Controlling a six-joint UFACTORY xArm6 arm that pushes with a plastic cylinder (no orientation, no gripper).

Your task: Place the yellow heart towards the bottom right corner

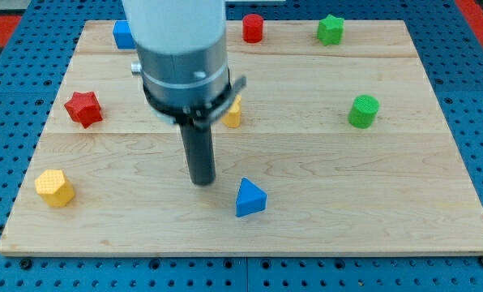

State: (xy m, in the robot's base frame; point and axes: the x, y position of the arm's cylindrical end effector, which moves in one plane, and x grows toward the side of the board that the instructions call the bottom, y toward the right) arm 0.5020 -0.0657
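Note:
The yellow heart (232,113) lies near the board's middle, mostly hidden behind the arm's grey body. My tip (201,182) rests on the wooden board (371,186), below and slightly left of the yellow heart. A blue triangle (250,198) lies just right of and below my tip. The bottom right corner of the board is far to the right of the heart.
A red star (83,108) lies at the left. A yellow hexagon (54,187) is at the bottom left. A blue block (123,35), partly hidden, a red cylinder (253,27) and a green star (331,29) line the top. A green cylinder (363,111) is at the right.

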